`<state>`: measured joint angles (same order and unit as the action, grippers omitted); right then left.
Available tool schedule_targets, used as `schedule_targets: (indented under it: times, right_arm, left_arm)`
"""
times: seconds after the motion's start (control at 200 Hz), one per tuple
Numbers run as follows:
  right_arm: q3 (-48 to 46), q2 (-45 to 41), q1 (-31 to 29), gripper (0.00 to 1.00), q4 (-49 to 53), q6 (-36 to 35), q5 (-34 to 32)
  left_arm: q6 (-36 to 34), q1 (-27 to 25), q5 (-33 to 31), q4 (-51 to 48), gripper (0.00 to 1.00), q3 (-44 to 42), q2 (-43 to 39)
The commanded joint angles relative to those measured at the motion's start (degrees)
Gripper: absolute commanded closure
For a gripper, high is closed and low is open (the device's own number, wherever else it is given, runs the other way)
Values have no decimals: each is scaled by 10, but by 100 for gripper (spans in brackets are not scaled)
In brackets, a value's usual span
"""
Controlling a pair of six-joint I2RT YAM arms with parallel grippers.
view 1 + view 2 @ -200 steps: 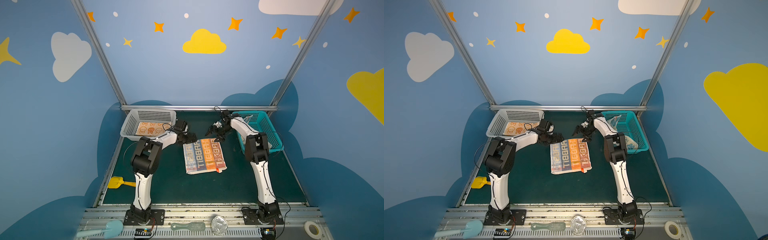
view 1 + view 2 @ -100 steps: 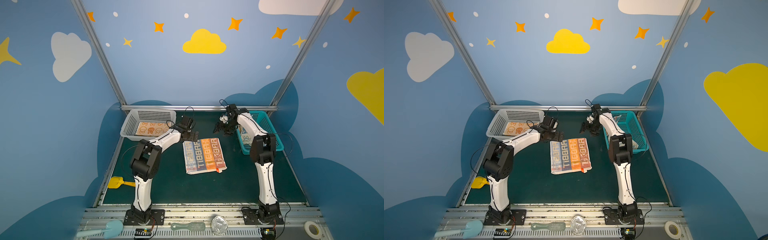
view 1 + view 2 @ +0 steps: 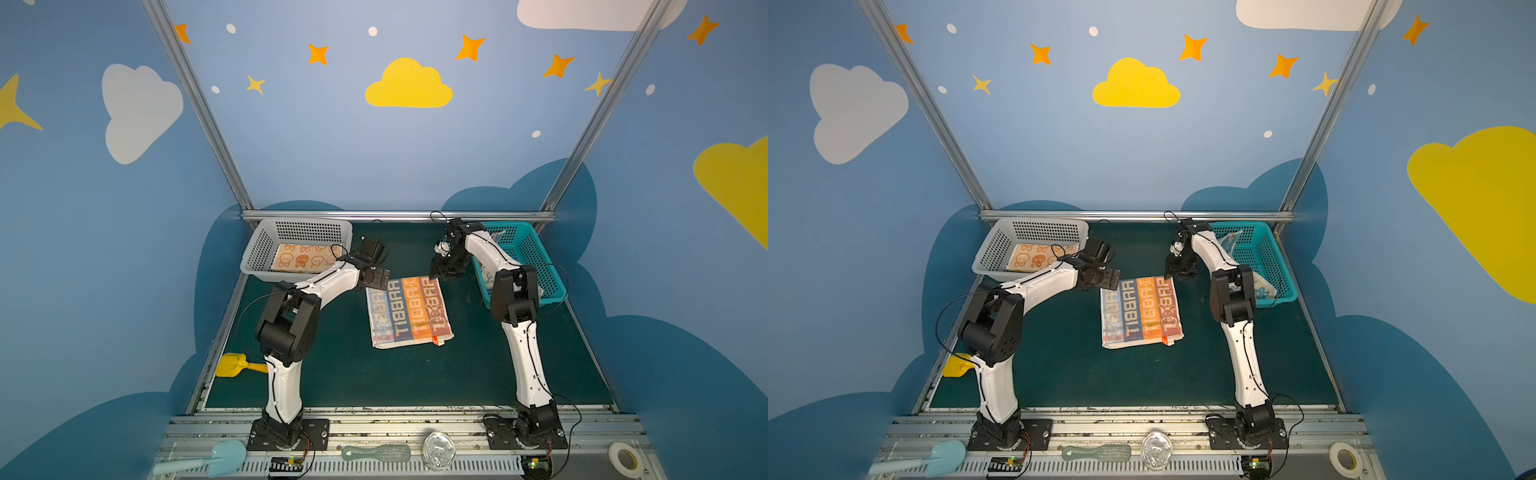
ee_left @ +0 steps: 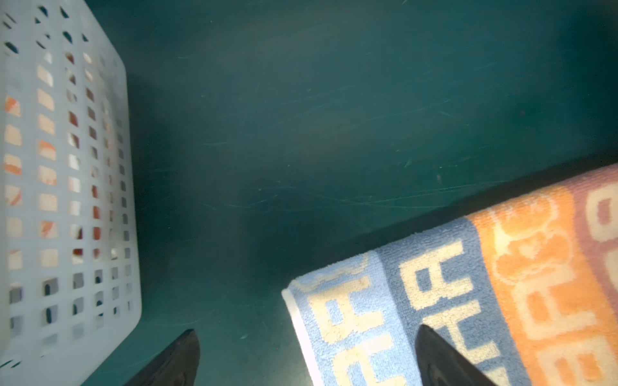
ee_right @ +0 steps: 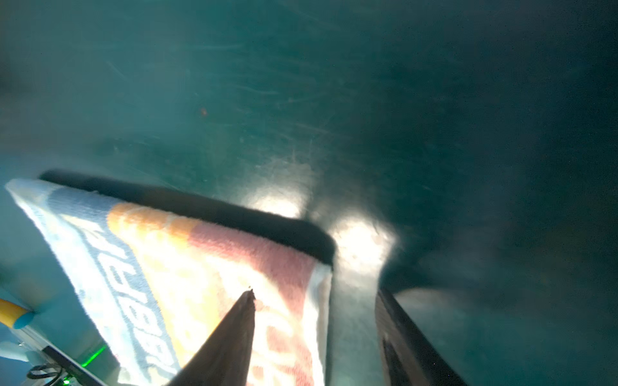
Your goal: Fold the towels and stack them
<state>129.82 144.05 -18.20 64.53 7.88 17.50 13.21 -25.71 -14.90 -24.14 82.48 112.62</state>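
The "RABBIT" towel (image 3: pixel 409 309) (image 3: pixel 1142 311) lies flat on the green mat. My left gripper (image 3: pixel 380 282) (image 4: pixel 306 334) is open at its far left corner, with one finger over the cloth (image 4: pixel 468 300) and the other over bare mat. My right gripper (image 3: pixel 440 272) (image 5: pixel 314 294) stands at the far right corner, jaws apart, with the towel's edge (image 5: pixel 321 300) between them. An orange bunny towel (image 3: pixel 301 257) lies in the white basket (image 3: pixel 266 249). A blue-cream towel (image 3: pixel 1264 289) sits in the teal basket (image 3: pixel 1266 249), partly hidden by the right arm.
A yellow scoop (image 3: pixel 237 365) lies at the mat's left edge. On the front rail are a pale blue scoop (image 3: pixel 216 457), a brush (image 3: pixel 376 452), a clear round lid (image 3: pixel 438 451) and a tape roll (image 3: pixel 623 459). A metal bar (image 3: pixel 395 215) bounds the back.
My right gripper lifted back from the towel's far edge, then came down again at its far right corner. The right jaws have narrowed. The towel has not moved.
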Motion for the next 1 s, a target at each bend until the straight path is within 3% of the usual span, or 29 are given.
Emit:
schedule_targets:
  times: [0.0, 0.18, 0.581, 0.771, 0.996]
  right_arm:
    - [20, 16, -9, 46, 10, -13, 3]
    - [40, 36, -17, 55, 20, -15, -4]
    - [45, 45, -12, 89, 21, -14, 1]
    - [41, 41, -10, 92, 24, -20, -1]
    - [38, 38, -9, 92, 25, -29, -6]
  left_arm:
    - [7, 8, 10, -16, 0, 0, -22]
    - [24, 16, 62, -19, 0, -9, -27]
    - [31, 48, 177, -20, 0, 14, 24]
    - [21, 66, 219, -26, 2, 39, 66]
    - [10, 80, 234, -28, 12, 59, 94]
